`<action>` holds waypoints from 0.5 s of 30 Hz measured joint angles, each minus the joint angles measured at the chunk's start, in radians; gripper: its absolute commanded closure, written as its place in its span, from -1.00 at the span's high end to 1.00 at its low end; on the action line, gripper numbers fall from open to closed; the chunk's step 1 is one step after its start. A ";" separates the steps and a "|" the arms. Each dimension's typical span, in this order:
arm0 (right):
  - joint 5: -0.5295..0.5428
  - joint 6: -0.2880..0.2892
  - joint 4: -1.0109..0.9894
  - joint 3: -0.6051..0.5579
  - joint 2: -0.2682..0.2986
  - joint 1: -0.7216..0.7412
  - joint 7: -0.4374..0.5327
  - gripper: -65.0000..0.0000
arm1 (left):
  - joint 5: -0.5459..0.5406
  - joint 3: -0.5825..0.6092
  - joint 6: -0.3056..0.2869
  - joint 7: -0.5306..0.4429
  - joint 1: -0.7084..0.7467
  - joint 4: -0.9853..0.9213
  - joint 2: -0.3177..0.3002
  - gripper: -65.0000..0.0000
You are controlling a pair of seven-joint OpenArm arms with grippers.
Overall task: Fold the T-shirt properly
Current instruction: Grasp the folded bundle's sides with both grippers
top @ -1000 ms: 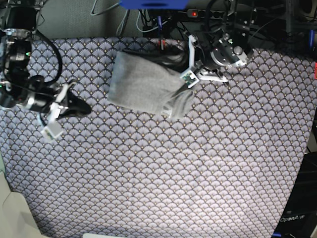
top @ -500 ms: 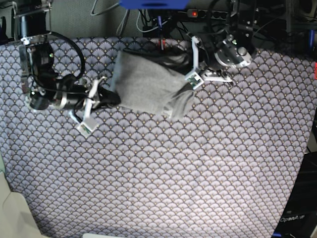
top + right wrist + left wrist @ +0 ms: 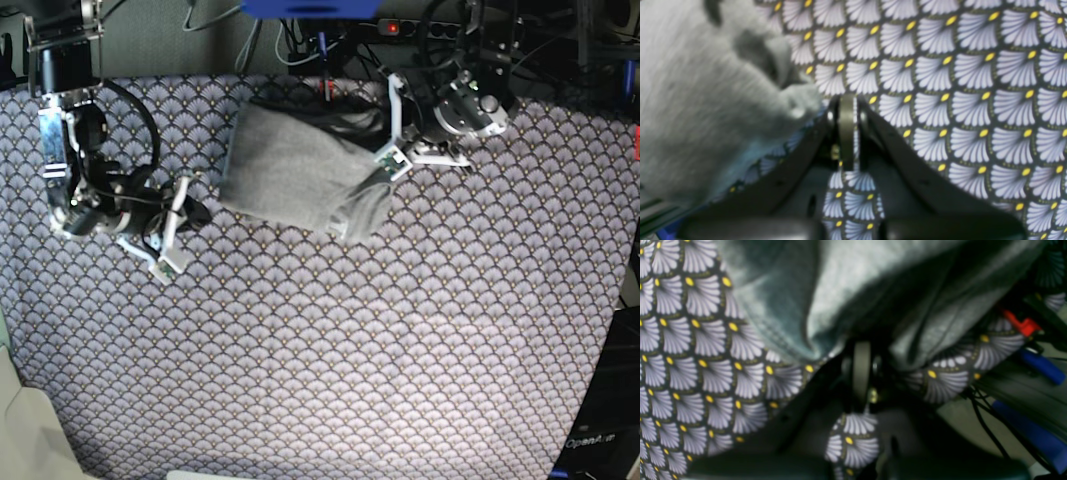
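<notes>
Item: plain light heather-grey short-sleeved cotton T-shirt [image 3: 295, 170], bunched into a rough folded block, lying on the far middle part of the purple-grey fan-scale patterned tablecloth [image 3: 350, 350]. One sleeve-like flap [image 3: 362, 210] trails off its near right corner. Darker grey inner fabric shows along its far edge.

Containers: none in view; the shirt lies straight on the cloth.

Left gripper [image 3: 385, 165]: at the shirt's right edge, jaws pressed together; in the left wrist view its tip [image 3: 862, 350] sits at a dark crease where the shirt's hem [image 3: 780, 340] meets the cloth. Whether fabric is pinched between the pads cannot be told.

Right gripper [image 3: 200, 212]: above the cloth just beside the shirt's near left corner, jaws pressed together on nothing; in the right wrist view its tip [image 3: 846, 106] stands next to the grey corner [image 3: 796, 100], apart from it.

Change since half a second ago: the right gripper has come down beside the shirt's left edge. The left gripper stays put; the shirt's outline is unchanged.
</notes>
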 measured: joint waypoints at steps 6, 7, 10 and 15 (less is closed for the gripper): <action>-0.010 0.000 -0.021 -0.001 -0.006 -0.016 0.010 -0.99 | 0.014 0.000 -0.003 0.016 -0.034 -0.006 0.002 -1.00; -0.014 0.000 -0.021 -0.001 -0.014 -0.016 0.005 -0.99 | 0.021 0.000 0.000 0.016 -0.047 -0.007 0.002 -1.00; -0.005 0.000 -0.015 -0.001 -0.031 -0.042 0.022 -0.99 | 0.027 -0.004 0.002 0.021 -0.078 -0.011 0.015 -1.00; -0.012 0.000 -0.016 0.002 -0.056 -0.098 0.018 -0.99 | 0.026 -0.004 0.002 0.023 -0.134 -0.022 0.047 -1.00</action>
